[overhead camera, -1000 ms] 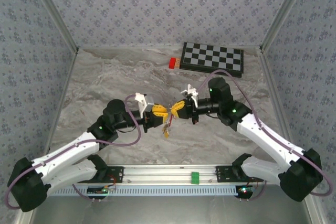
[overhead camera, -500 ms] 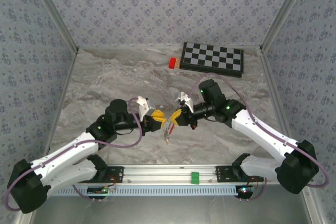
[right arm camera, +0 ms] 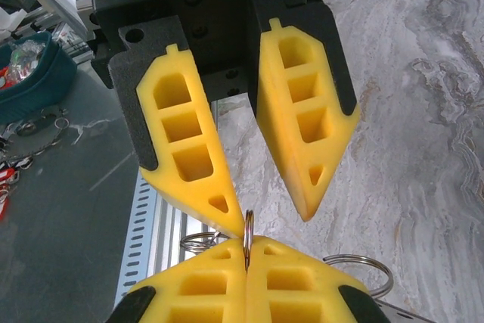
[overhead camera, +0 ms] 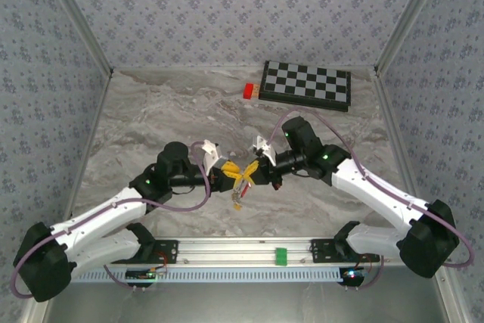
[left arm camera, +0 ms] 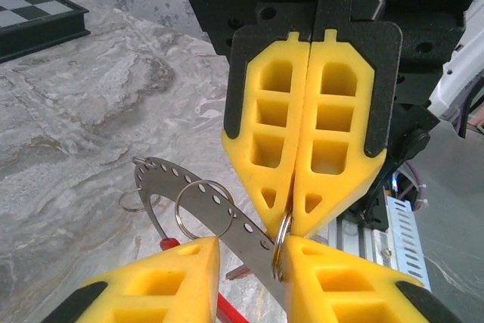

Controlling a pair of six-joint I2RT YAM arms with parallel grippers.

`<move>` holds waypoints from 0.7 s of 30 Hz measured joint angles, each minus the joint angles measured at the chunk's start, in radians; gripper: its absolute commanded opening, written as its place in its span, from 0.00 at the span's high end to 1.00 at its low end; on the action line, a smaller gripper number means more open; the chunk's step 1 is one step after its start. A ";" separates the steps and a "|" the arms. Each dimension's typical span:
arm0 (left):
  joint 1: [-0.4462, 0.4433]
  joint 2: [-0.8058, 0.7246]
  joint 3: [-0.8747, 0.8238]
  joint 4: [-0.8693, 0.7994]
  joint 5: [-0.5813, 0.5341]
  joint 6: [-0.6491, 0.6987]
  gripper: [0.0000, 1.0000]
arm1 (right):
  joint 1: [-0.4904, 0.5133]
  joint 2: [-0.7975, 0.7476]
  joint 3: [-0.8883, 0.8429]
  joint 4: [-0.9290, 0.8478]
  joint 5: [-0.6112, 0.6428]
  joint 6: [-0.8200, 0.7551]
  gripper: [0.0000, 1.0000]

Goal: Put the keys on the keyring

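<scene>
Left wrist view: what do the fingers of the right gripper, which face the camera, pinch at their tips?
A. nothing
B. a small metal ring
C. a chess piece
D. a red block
B: the right gripper has its fingers pressed together on a small metal ring.

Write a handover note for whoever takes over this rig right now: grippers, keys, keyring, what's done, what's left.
Left gripper: open, one finger on either side of the keyring.
Right gripper: shut on a split ring, tip to tip with the left.
Keyring: held up between the two grippers; another ring sits at its strip.
Keys: a small bundle hangs under the grippers in the top view, too small to make out keys.
Done: cannot tell that any key is on.
Left: probably work the held split ring onto the keyring, then check every key.
</scene>
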 measured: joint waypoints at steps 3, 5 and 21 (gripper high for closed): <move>0.004 0.010 0.000 0.014 0.017 -0.008 0.79 | 0.000 0.001 0.000 0.000 0.001 0.000 1.00; 0.006 0.017 0.000 0.024 0.032 -0.018 0.80 | 0.000 0.001 0.000 0.000 0.002 0.000 1.00; 0.013 0.051 0.000 0.091 0.085 -0.057 1.00 | -0.007 -0.036 -0.024 0.029 0.032 0.026 0.78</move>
